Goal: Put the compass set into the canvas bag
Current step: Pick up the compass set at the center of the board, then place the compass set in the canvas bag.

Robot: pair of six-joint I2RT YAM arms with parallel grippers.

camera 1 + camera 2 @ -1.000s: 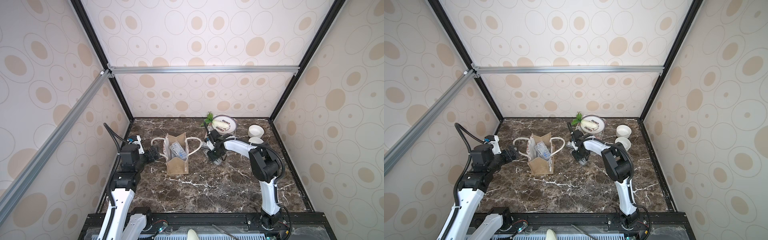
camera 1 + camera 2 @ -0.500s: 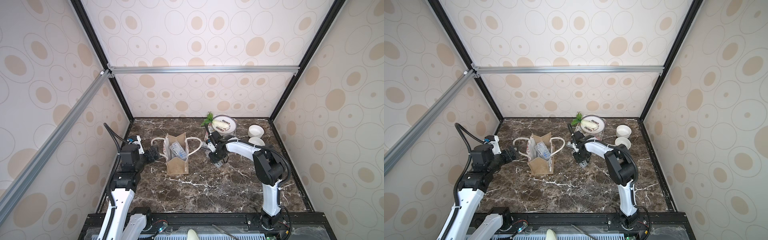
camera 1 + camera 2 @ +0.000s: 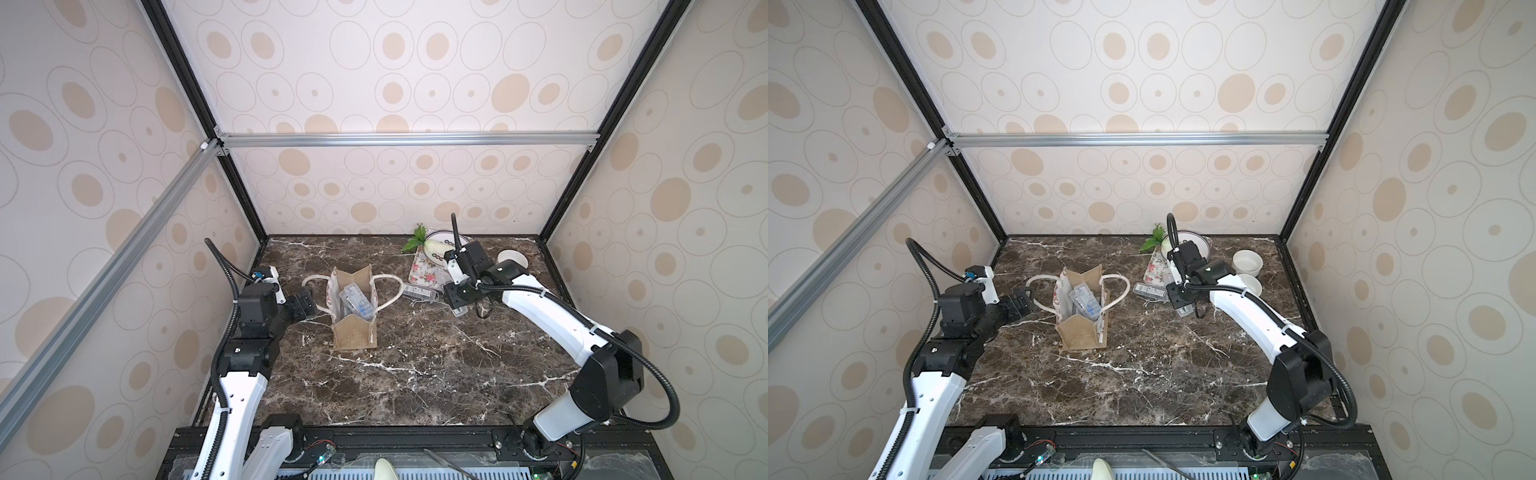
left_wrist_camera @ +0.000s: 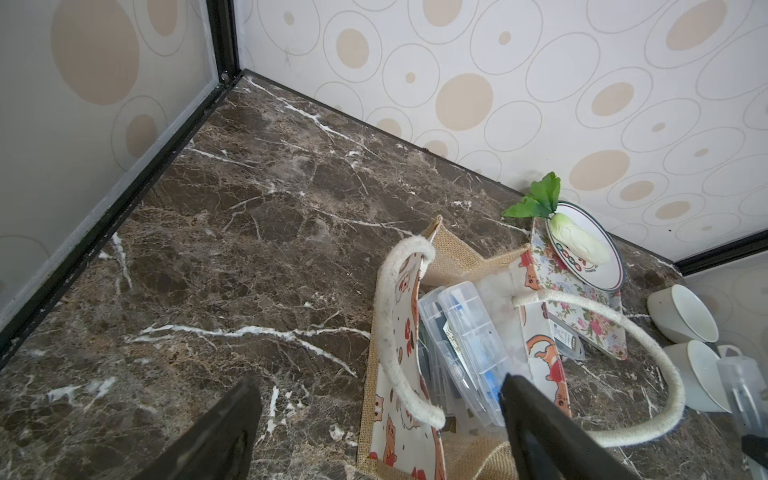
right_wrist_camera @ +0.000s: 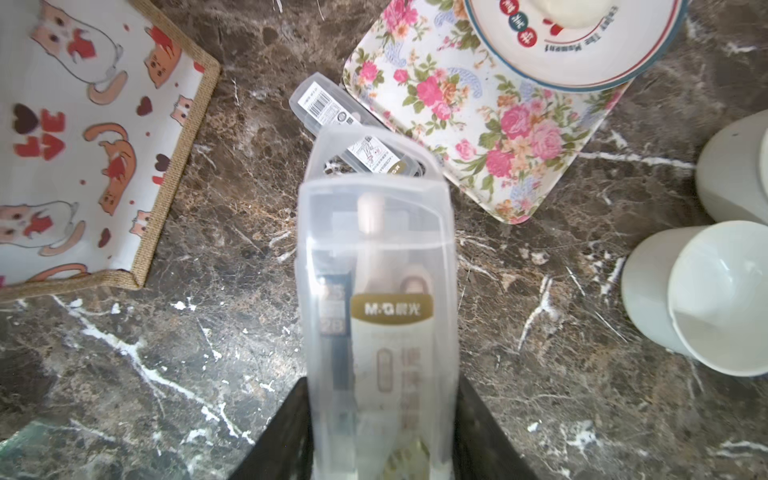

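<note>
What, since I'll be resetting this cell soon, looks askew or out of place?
A loose compass case lies on the table beside the floral mat, outside the canvas bag. The plate overhangs the floral mat's edge. Nothing looks spilled or broken.

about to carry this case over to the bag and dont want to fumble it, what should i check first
1. Grip: right hand closed on the clear plastic compass case: ok.
2. Target: tan burlap bag upright, mouth open: ok.
3. Room inside: clear cases already fill much of it: cannot tell.
4. Bag steadied: left hand open, gripping nothing: not ok.
5. Spare: second clear barcode-labelled case lying on the dark marble tabletop, not in the grip: ok.
</note>
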